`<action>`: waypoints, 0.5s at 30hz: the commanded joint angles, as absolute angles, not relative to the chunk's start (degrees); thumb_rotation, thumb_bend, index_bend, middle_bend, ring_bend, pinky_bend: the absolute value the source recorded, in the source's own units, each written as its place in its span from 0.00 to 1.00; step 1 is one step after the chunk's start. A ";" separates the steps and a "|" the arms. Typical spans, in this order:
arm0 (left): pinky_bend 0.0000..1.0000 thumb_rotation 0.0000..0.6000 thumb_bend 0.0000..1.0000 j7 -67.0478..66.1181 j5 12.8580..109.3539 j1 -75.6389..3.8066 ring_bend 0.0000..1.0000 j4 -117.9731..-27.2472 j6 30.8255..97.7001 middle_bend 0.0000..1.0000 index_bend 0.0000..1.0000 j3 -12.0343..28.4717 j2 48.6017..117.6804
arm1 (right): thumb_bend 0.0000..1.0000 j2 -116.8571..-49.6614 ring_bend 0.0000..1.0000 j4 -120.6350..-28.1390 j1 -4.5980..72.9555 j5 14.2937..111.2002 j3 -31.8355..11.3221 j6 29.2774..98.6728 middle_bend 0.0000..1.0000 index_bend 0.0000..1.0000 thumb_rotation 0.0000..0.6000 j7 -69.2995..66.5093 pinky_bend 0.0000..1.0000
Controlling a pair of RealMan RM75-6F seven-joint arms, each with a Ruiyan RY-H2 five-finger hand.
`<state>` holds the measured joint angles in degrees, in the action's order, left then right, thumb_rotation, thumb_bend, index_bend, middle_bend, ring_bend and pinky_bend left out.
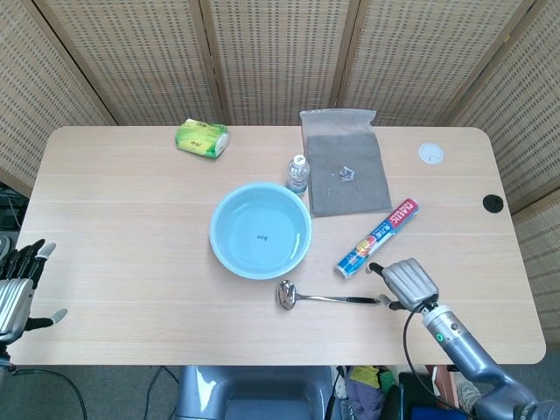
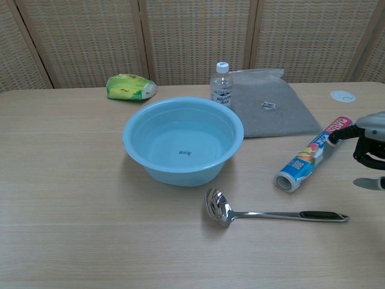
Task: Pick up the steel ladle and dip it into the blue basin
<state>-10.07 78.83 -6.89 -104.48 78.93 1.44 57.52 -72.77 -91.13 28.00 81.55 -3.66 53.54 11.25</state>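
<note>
Nothing done yet: shiny steel ladle with black-tipped handle point(image 2: 274, 214) lying flat on the pale wooden table point(image 2: 72, 198), ungripped, just near of the round light-blue plastic basin point(image 2: 183, 139). Long axis running left-right, bowl left toward the basin, handle right. Right hand point(image 1: 409, 281) hovering above the handle end, fingers apart, holding nothing. Pickup and dip both remaining.

right robot hand point(image 2: 371, 150) cut by chest-view edge | left robot hand point(image 1: 17, 289) seemingly partly cropped

Bright, even light; perhaps slightly soft.
</note>
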 commanded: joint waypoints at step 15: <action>0.00 1.00 0.00 -9.55 78.65 -6.99 0.00 -104.33 78.61 0.00 0.00 1.46 57.34 | 0.36 -84.30 0.92 -87.58 27.96 72.00 -3.71 54.82 0.87 0.37 1.00 21.83 1.00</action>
<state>-9.55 78.65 -6.98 -104.33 78.61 1.46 57.34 -83.26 -88.44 28.03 73.01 -3.56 54.52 21.04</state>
